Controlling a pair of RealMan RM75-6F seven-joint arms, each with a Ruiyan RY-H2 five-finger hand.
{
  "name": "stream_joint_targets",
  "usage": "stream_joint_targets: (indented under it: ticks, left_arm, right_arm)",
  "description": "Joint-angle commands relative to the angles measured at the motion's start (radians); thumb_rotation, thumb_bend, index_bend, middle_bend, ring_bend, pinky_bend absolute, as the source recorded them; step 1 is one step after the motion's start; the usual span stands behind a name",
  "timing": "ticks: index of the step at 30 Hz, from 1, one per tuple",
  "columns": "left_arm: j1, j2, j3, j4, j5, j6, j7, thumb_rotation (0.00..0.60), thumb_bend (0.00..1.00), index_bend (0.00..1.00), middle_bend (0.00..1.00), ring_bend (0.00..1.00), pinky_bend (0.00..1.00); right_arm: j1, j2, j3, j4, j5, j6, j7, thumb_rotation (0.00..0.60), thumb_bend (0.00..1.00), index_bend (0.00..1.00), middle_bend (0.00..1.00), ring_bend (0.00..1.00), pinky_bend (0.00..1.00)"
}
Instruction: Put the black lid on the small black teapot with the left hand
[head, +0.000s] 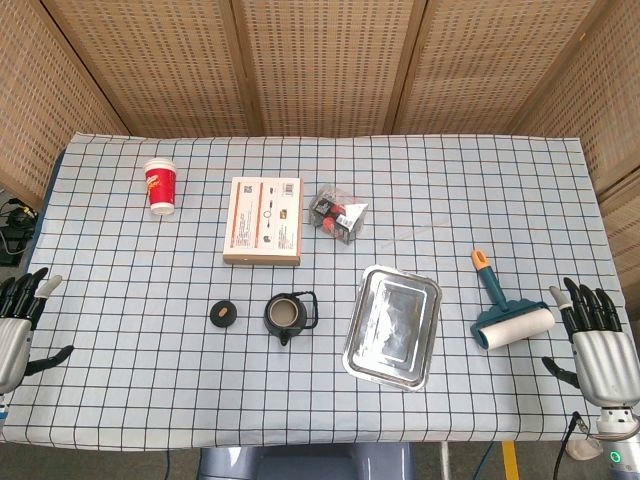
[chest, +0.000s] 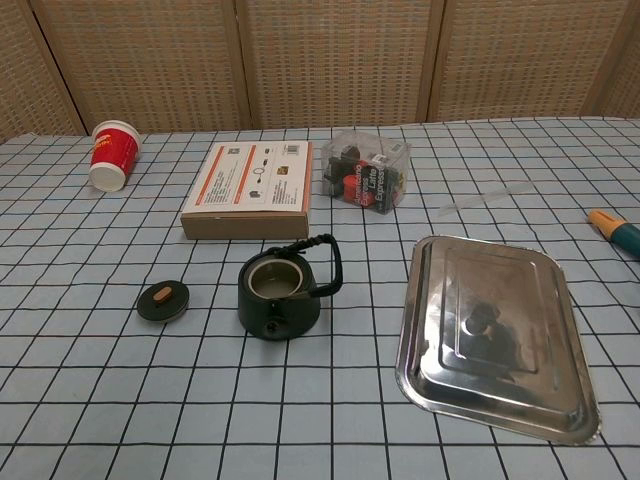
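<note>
- Left hand (head: 18, 325) parked at the table's (head: 120, 400) near-left edge, fingers spread, holding nothing; seen in the head view only.
- Right hand (head: 598, 345) likewise spread and empty at the near-right edge, just beside the lint roller (head: 508, 318).
- Lid (head: 223, 314) flat on the cloth, well off to the left hand's inner side and a little forward; knob up.
- Teapot (head: 287, 316) just beyond the lid from that hand, open-mouthed, handle (chest: 325, 262) tipped toward the tray (head: 392, 326).
- Likely slip: low, flat lid, so fingers may skid it along the cloth rather than lift it; probably safest pinched by the knob.
- Possible knock: reach overshooting the lid could nudge the pot, light enough to slide or tip.
- Possible snag: handle may block a lid lowered from the tray side; better brought straight down over the mouth.
- Possible misfit: lid released tilted may sit askew on the rim.
</note>
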Motion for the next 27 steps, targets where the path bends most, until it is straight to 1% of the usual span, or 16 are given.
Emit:
stream_joint_targets:
  ticks: [1, 7, 11, 13, 16, 17, 18, 20, 23, 27]
  left_arm:
    - [0.0, 0.0, 0.0, 0.001, 0.005, 0.004, -0.002, 0.6, 0.0, 0.0, 0.0, 0.0, 0.0]
    - [-0.003, -0.003, 0.006, 0.007, 0.014, -0.004, 0.0, 0.6, 0.0, 0.0, 0.0, 0.0, 0.0]
    - [-0.048, -0.003, 0.0, -0.003, 0.033, -0.06, 0.019, 0.6, 0.0, 0.0, 0.0, 0.0, 0.0]
    - [-0.106, 0.003, -0.004, -0.019, 0.037, -0.151, 0.06, 0.6, 0.0, 0.0, 0.0, 0.0, 0.01]
    - [-0.193, 0.003, -0.028, -0.05, 0.013, -0.283, 0.127, 0.6, 0.0, 0.04, 0.0, 0.01, 0.12]
    - [-0.21, 0.0, -0.032, -0.054, 0.009, -0.309, 0.138, 0.6, 0.0, 0.07, 0.0, 0.03, 0.16]
    - [-0.268, -0.014, -0.046, -0.065, -0.007, -0.395, 0.157, 0.6, 0.0, 0.11, 0.02, 0.06, 0.19]
    - [-0.329, -0.032, -0.066, -0.067, -0.038, -0.485, 0.178, 0.6, 0.0, 0.16, 0.07, 0.11, 0.24]
    - [-0.41, -0.081, -0.094, -0.048, -0.083, -0.585, 0.237, 0.6, 0.02, 0.22, 0.12, 0.15, 0.29]
    - [-0.479, -0.139, -0.106, -0.018, -0.135, -0.671, 0.301, 0.6, 0.05, 0.26, 0.15, 0.18, 0.31]
  right_arm:
    - [-0.001, -0.001, 0.0, 0.001, -0.002, 0.004, 0.001, 0.6, 0.0, 0.0, 0.0, 0.0, 0.0]
    - [-0.003, 0.0, -0.001, -0.001, -0.011, 0.01, 0.005, 0.6, 0.0, 0.0, 0.0, 0.0, 0.0]
    - [-0.004, -0.001, -0.002, -0.003, -0.019, 0.016, 0.003, 0.6, 0.0, 0.0, 0.0, 0.0, 0.0]
    - [-0.003, -0.001, -0.001, -0.007, -0.018, 0.015, 0.004, 0.6, 0.0, 0.0, 0.0, 0.0, 0.0]
    - [0.0, -0.001, 0.003, -0.013, -0.012, 0.011, 0.01, 0.6, 0.0, 0.0, 0.0, 0.0, 0.0]
    - [0.0, -0.001, 0.004, -0.013, -0.011, 0.01, 0.01, 0.6, 0.0, 0.0, 0.0, 0.0, 0.0]
    - [0.002, -0.001, 0.006, -0.012, -0.004, 0.005, 0.009, 0.6, 0.0, 0.0, 0.0, 0.0, 0.0]
    - [0.003, -0.002, 0.009, -0.01, 0.002, 0.003, 0.006, 0.6, 0.0, 0.0, 0.0, 0.0, 0.0]
    - [0.005, -0.005, 0.015, -0.003, 0.006, 0.006, 0.013, 0.6, 0.0, 0.0, 0.0, 0.0, 0.0]
    - [0.006, -0.013, 0.019, 0.015, 0.014, 0.004, 0.023, 0.6, 0.0, 0.0, 0.0, 0.0, 0.0]
